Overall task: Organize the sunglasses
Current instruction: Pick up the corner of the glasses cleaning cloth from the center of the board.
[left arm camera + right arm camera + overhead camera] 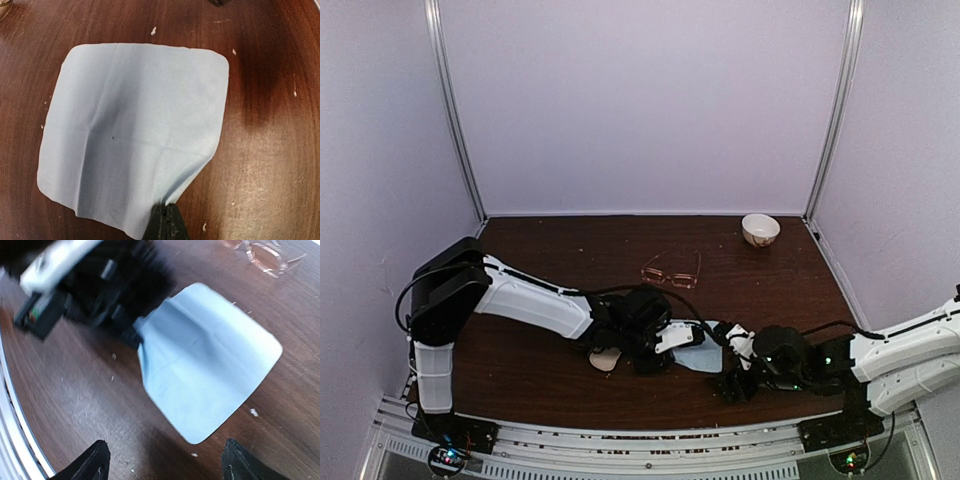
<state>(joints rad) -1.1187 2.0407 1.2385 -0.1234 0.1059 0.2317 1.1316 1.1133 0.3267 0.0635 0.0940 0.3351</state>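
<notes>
- You are pinching one corner of the pale blue cloth (pixel 135 125) in the left gripper (pixel 165 220), with the jaws closed tight on it, probably so you can drag or lift it.
- Your right gripper (pixel 162 462) is hovering beside the cloth with its jaws spread wide and gripping nothing, seemingly ready to help.
- The sunglasses (pixel 672 270) are lying unfolded on the table (pixel 550 240), beyond the cloth and apart from both grippers. Only one pair is showing.
</notes>
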